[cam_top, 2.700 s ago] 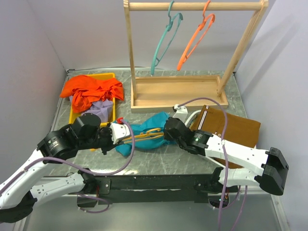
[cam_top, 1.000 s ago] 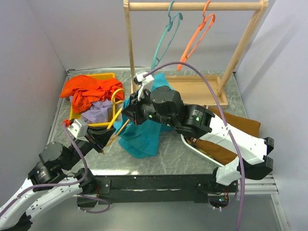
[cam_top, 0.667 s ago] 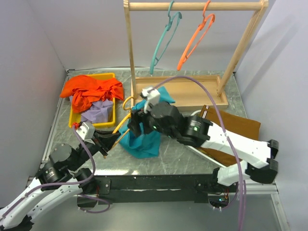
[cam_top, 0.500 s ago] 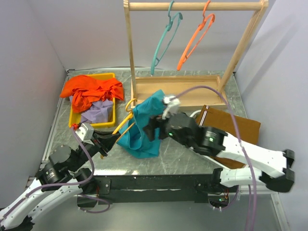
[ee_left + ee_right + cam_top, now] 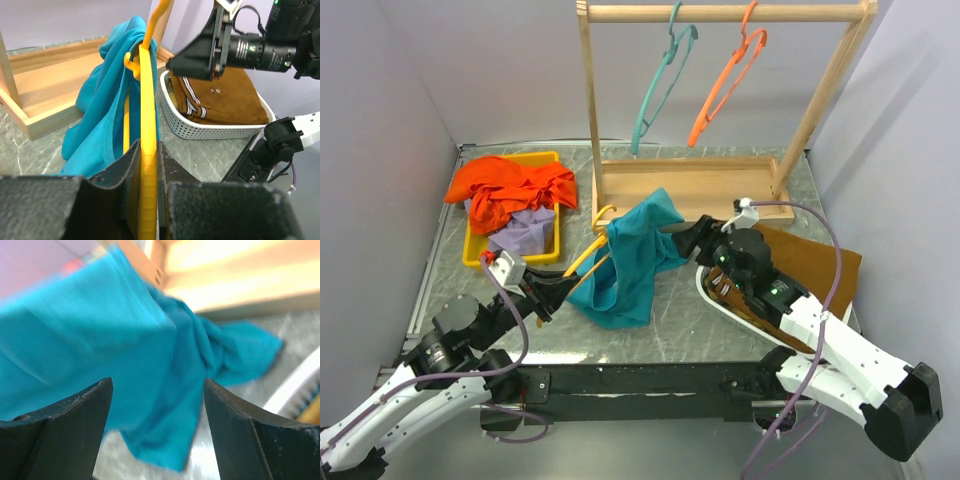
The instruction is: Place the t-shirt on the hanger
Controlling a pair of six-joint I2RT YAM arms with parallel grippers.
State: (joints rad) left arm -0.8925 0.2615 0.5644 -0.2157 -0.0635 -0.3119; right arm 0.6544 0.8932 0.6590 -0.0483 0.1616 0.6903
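Left gripper [image 5: 148, 167]: clamped narrow on a shoulder arm of the yellow hanger [image 5: 146, 100], fingers pressed to either side of it. It holds the hanger tilted up off the table, hook end pointing away towards the wooden rack [image 5: 690, 190].

T-shirt [image 5: 632, 255]: teal, draped in a bunch over the upper part of the hanger just below the hook. Its lower folds sag to the marbled tabletop. From the left wrist view most of the cloth hangs to one side of the hanger. Whether a hanger arm runs inside the neck or a sleeve cannot be told.

Right gripper [image 5: 692, 236]: jaws spread wide, nothing between them. It sits just beside the shirt's right edge, above the near rim of the white basket [image 5: 712, 296] that holds a folded brown garment [image 5: 815, 262]. In the right wrist view the cloth fills the space ahead of the open fingers, close but apparently not touched; the picture is blurred.

Handling, as judged:
- The shirt is light, limp and soft; it will slump and slide off a smooth, thin hanger if the hanger tips.
- Best hold is a pinch on a hem, collar or shoulder seam, where doubled fabric gives grip.
- The hanger is thin and stiff, and may twist in the grip under a sideways pull.
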